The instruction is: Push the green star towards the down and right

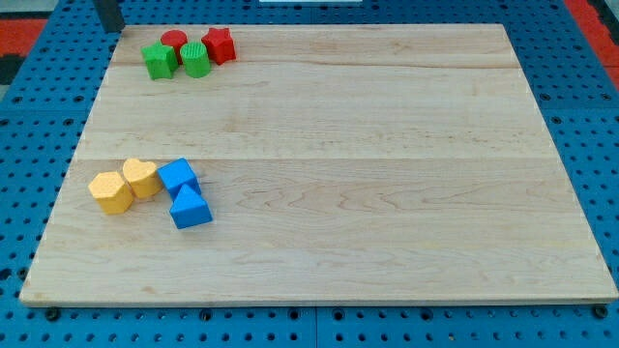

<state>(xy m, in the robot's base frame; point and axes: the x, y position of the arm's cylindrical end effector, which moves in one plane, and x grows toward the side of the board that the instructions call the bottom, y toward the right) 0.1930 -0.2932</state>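
Camera view: my tip [113, 29] is showing only as a dark stub cut off at the view's top, holding nothing, standing apart, up-left of the green star [160, 60]. The red cylinder [174, 41] is sitting partly hidden behind the green blocks.

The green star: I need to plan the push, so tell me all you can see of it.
The green star is a small, solid-looking, matte green block lying flat near the board's top left corner. It is leftmost in a tight cluster, against the other green block, with the red cylinder just behind. My tip is up-left, apart.
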